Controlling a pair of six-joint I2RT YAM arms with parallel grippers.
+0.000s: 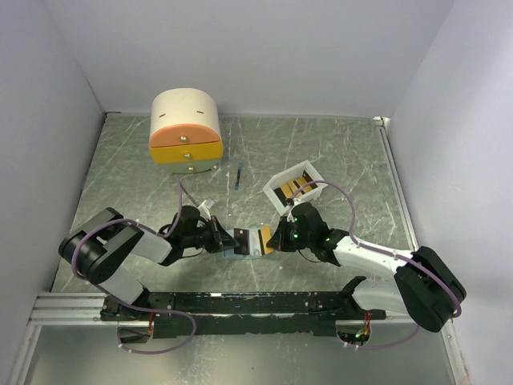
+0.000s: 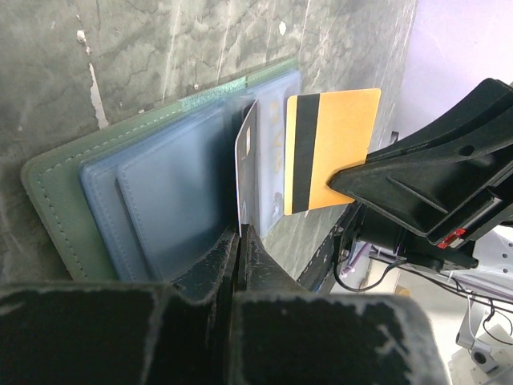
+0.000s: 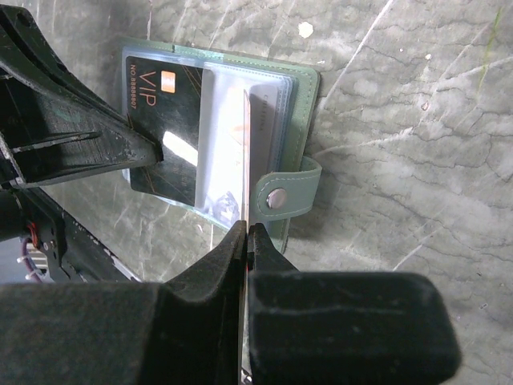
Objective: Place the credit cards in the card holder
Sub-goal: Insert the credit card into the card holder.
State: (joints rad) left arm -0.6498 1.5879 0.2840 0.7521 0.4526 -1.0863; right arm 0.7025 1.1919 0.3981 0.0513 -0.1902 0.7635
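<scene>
The card holder (image 1: 245,252) lies open on the table between both arms, pale green with clear sleeves (image 2: 56,196) and a snap strap (image 3: 286,197). My left gripper (image 2: 241,233) is shut on the black credit card (image 3: 172,128), which stands on edge over the holder's sleeves and shows edge-on (image 2: 245,156) in the left wrist view. My right gripper (image 3: 247,231) is shut on the gold-yellow credit card (image 2: 333,148), also held on edge just beside the holder's open side. In the top view the left gripper (image 1: 223,239) and right gripper (image 1: 276,238) face each other, cards clearly apart.
A white tray (image 1: 272,188) holding more cards stands behind the right gripper. A cream-and-orange drawer box (image 1: 186,132) sits at the back left, and a thin blue stick (image 1: 240,175) lies between them. A black rail (image 1: 240,303) runs along the near edge.
</scene>
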